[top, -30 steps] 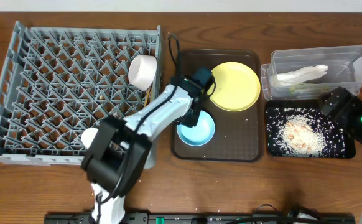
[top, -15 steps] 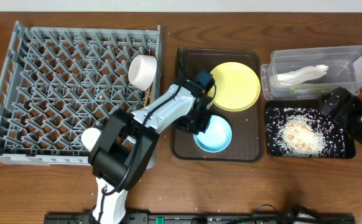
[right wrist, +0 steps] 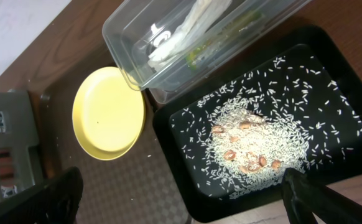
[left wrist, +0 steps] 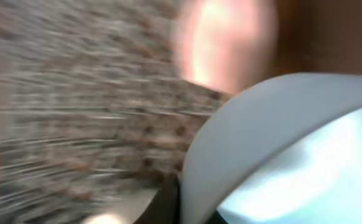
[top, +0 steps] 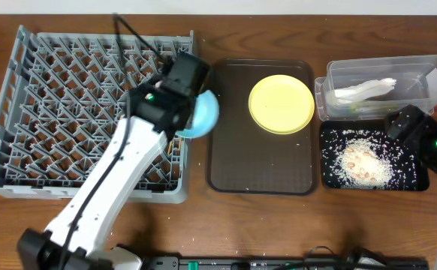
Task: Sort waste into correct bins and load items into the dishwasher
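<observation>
My left gripper is shut on the small light blue bowl and holds it tilted over the right edge of the grey dish rack. The left wrist view is blurred; the bowl fills its lower right. The yellow plate lies on the brown serving tray. The clear tub holds the white napkin and a green wrapper. The black tray holds rice crumbs. My right gripper is open above the black tray's back right corner. The white bowl and chopsticks are hidden.
The brown serving tray sits between the rack and the two bins. The left arm stretches diagonally over the rack's front right part. The rack's corner shows in the right wrist view. Wooden table runs along the front.
My left gripper has lifted the blue bowl off the brown tray and carried it left to the rack's right edge. The white bowl is now covered by the arm. The right arm has not moved.
</observation>
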Controlling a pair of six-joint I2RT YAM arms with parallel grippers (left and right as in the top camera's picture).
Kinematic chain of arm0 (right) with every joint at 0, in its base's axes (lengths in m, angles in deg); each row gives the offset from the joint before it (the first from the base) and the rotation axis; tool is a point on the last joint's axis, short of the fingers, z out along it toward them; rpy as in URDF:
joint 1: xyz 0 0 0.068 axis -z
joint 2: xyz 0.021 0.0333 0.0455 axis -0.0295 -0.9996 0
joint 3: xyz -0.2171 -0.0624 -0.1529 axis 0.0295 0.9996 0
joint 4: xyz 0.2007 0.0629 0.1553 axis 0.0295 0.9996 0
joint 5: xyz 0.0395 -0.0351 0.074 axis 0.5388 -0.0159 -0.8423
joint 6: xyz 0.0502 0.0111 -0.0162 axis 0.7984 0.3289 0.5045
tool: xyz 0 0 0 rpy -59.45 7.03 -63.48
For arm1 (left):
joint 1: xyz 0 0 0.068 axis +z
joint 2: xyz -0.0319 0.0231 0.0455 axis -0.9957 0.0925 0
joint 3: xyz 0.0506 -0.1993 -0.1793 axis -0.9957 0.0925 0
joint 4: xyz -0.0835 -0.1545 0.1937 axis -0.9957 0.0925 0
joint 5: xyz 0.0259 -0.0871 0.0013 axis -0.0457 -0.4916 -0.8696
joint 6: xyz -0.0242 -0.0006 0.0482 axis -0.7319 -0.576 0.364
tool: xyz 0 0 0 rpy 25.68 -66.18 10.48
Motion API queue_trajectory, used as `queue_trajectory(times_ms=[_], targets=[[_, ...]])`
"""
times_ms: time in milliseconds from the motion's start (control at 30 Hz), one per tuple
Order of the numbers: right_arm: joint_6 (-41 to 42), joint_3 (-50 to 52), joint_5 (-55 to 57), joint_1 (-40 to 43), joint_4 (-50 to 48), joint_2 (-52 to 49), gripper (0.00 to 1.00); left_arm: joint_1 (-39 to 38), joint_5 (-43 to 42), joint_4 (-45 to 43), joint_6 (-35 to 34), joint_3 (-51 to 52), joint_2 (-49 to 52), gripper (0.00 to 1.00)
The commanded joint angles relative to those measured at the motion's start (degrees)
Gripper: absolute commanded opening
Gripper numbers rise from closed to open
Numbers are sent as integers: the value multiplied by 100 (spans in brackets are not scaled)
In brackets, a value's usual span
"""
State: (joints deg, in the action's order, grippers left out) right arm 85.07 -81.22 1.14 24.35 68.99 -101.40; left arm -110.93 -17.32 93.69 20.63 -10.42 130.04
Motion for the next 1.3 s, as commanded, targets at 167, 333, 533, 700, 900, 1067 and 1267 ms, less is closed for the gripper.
queue_trajectory(times_ms=[167, 333, 533, 700, 900, 1067, 1267], targets=[[33, -33, 17, 46, 9, -2, 99, 20, 3792, 737, -1029, 284, 162, 7], [33, -33, 17, 46, 9, -2, 99, 20, 3790, 813, -1698, 874, 645, 7], [33, -33, 17, 46, 9, -2, 99, 17, 3720, 811, -1823, 938, 1274, 7], [33, -33, 17, 46, 9, -2, 99, -94, 3390, 833, -1939, 938, 1646, 7], [33, -33, 17, 46, 9, -2, 99, -463, 3314, 918, -1937, 935, 1646, 8], [33, -33, 17, 46, 9, -2, 99, -754, 3440, 1071, -1943, 935, 1646, 8], [33, -33, 17, 46, 9, -2, 99, -656, 3897, 1303, -2118, 935, 1646, 8]])
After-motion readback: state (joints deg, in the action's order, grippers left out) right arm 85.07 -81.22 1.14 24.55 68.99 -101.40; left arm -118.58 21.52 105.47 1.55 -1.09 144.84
